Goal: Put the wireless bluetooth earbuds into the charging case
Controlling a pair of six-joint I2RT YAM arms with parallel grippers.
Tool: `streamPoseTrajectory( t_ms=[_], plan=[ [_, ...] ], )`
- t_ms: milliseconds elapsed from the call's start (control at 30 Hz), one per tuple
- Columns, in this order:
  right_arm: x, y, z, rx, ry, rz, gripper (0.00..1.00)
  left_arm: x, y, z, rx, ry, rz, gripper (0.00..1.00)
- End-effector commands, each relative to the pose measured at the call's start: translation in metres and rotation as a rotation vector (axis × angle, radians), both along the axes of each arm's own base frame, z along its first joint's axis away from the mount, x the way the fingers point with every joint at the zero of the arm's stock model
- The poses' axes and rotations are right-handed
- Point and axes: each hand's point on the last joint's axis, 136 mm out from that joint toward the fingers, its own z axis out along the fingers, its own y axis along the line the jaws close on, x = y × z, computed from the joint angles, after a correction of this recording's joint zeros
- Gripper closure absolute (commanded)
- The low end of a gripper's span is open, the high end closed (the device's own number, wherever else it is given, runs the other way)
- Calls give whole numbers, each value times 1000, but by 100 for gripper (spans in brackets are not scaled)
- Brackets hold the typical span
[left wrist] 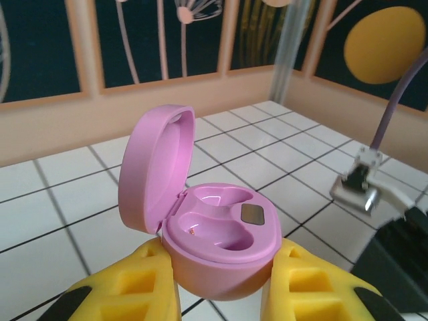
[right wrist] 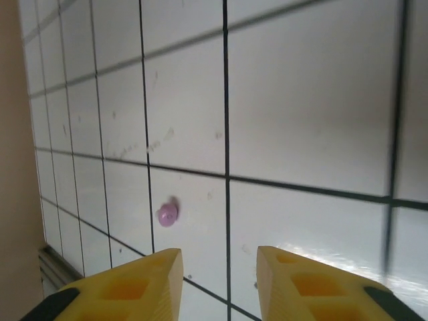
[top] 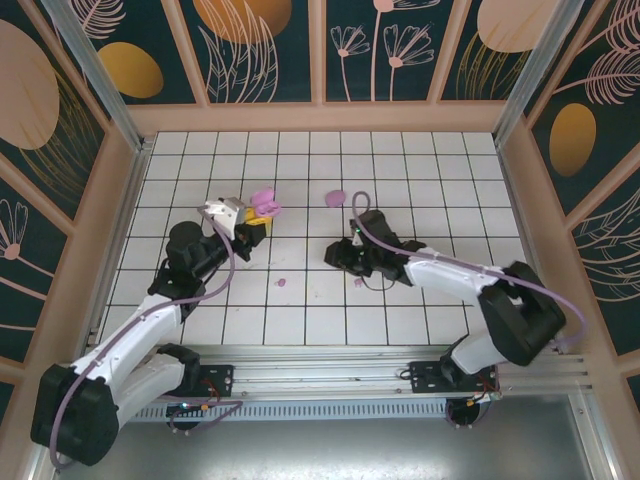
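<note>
Item 1: your left gripper [left wrist: 221, 267] is clenched on the lilac plastic oval charging case [left wrist: 217, 234], lid raised.
Item 2: your right gripper [right wrist: 219, 257] is released, jaws parted, low over the white tiled floor [right wrist: 301, 100].
Item 3: a tiny lilac plastic earbud [right wrist: 166, 214] lies on a tile ahead, apart from the fingers.

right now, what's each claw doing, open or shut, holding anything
Left claw: shut on the open charging case.
Right claw: open, empty; an earbud lies loose ahead of it.
</note>
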Motion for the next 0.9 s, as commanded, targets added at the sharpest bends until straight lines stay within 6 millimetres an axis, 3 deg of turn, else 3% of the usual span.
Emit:
streamPoseTrajectory(
  t_ms=[0, 167, 400, 733, 867],
  plan=[
    [-4, 40, 11, 122, 76, 28, 71, 4, 27, -4, 34, -11, 149, 94],
    [-15, 70, -7, 118, 174, 69, 76, -3, 38, 0, 40, -39, 196, 93],
    [-21, 104, -16, 124, 253, 97, 77, -8, 35, 2, 25, -46, 173, 93],
    [-24, 106, -33, 76, 344, 46, 80, -11, 34, 4, 4, -48, 158, 93],
    [-27, 113, -38, 36, 357, 57, 74, -12, 34, 5, -1, -52, 159, 93]
  ],
)
